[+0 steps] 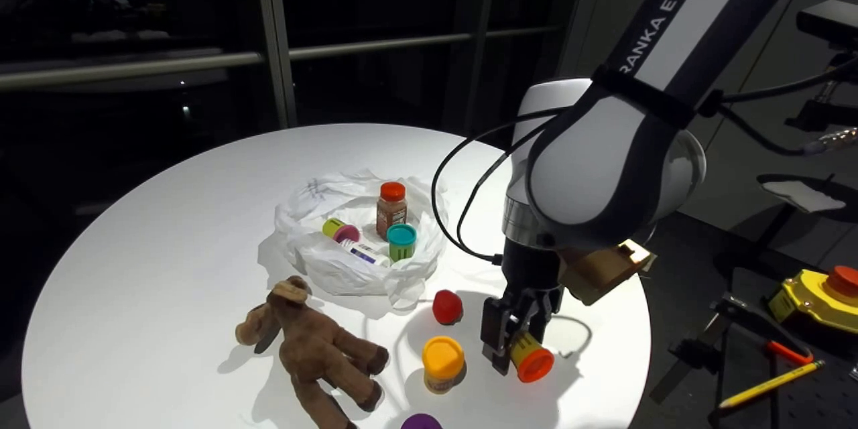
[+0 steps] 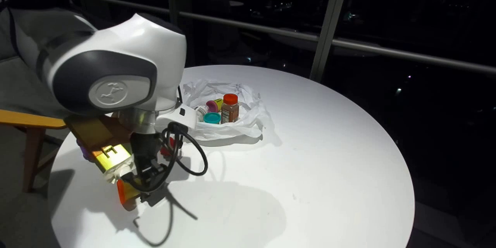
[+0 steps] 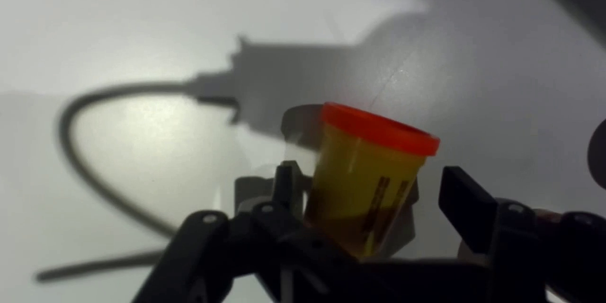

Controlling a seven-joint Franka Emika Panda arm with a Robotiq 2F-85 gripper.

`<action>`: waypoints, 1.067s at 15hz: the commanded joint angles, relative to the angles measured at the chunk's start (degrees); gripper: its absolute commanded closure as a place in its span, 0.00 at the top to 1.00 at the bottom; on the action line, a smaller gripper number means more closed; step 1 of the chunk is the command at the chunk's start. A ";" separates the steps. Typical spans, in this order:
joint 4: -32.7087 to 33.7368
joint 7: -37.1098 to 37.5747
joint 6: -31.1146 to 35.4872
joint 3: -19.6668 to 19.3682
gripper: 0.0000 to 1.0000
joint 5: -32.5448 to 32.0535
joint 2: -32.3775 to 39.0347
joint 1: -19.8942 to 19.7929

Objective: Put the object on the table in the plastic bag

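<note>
the object is a yellow tub (image 3: 364, 170) with an orange-red lid (image 3: 381, 129) and two dark marks down its wall; it lies on its side on the table (image 1: 167, 268), outside the plastic bag (image 1: 338, 275). the gripper (image 3: 371, 189) is spread around it, and a gap shows between the tub and the finger (image 3: 466, 203) at the right of the wrist view. the bag is one crumpled pouch of whitish film, its mouth upward, and four things sit within: one red-topped jar (image 1: 391, 214), one teal-lidded tub (image 1: 402, 244), one pink-lidded tub (image 1: 343, 231) tipped over and one white tube (image 1: 364, 253). outside it, count one brown plush animal (image 1: 322, 348), one red lump (image 1: 447, 307), one upright amber-lidded tub (image 1: 442, 365) and one purple round thing (image 1: 421, 421) cut off by the view. for moving: the yellow tub and the bag are well apart, with the red lump roughly between them and the amber-lidded tub near the gripper. the table's curved edge crosses a corner of the wrist view, and in both exterior views a wide stretch of the table spreads between the bag and the rim
</note>
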 commanded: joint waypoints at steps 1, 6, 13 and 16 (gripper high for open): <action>-1.21 2.94 4.50 -0.62 0.49 -1.61 -0.13 1.19; -1.90 5.75 5.47 -2.72 0.17 -3.28 -2.89 1.58; 9.10 9.02 -5.66 -4.03 0.18 -5.59 -7.36 1.73; 18.95 8.89 -5.53 -3.95 0.17 -6.94 -5.39 2.44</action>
